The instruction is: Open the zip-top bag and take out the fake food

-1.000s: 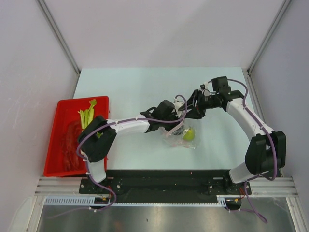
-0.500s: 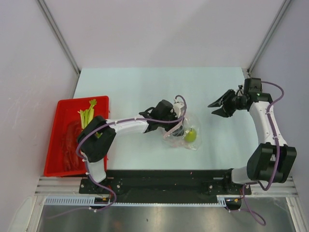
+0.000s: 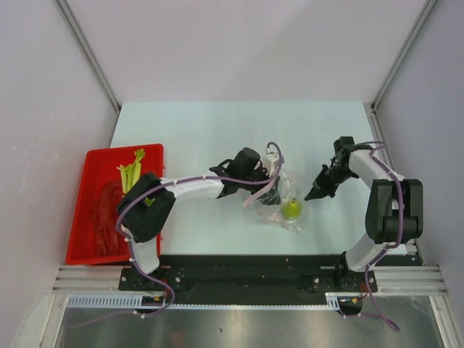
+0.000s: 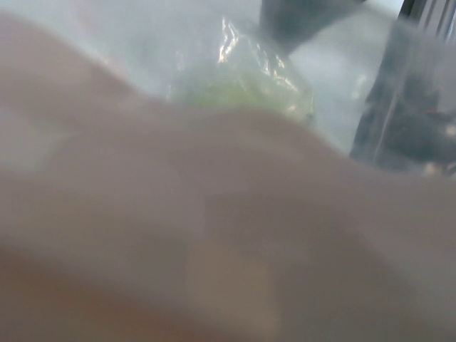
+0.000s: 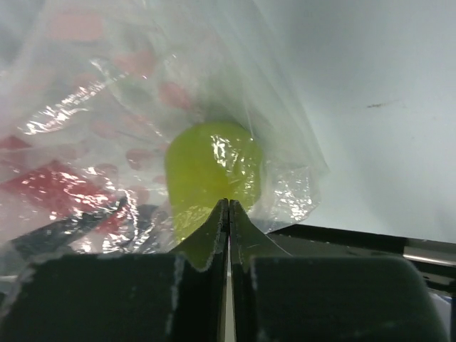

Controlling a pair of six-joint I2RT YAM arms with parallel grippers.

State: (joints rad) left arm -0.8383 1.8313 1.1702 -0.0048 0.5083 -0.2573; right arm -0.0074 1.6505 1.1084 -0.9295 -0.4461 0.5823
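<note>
The clear zip-top bag (image 3: pixel 284 194) lies crumpled at mid-table with a yellow-green pear (image 3: pixel 291 209) inside; the right wrist view shows the same bag (image 5: pixel 107 107) and pear (image 5: pixel 212 171) close up. My left gripper (image 3: pixel 259 181) is at the bag's left end, by its mouth. Plastic blurs the left wrist view, so its jaws are hidden there. My right gripper (image 3: pixel 312 196) (image 5: pixel 228 203) has its tips pressed together on the bag's right edge, right in front of the pear. A pale stalk vegetable (image 3: pixel 130 172) lies in the red tray (image 3: pixel 81 250).
The red tray sits at the table's left edge, with reddish shapes on its floor. The right arm's elbow (image 3: pixel 388 206) is folded near the table's right edge. A black rail (image 3: pixel 239 268) runs along the near edge.
My right gripper swung from beside my left gripper down to the bag's right edge and closed. The bag and pear shifted a little to the right. The left arm barely moved.
</note>
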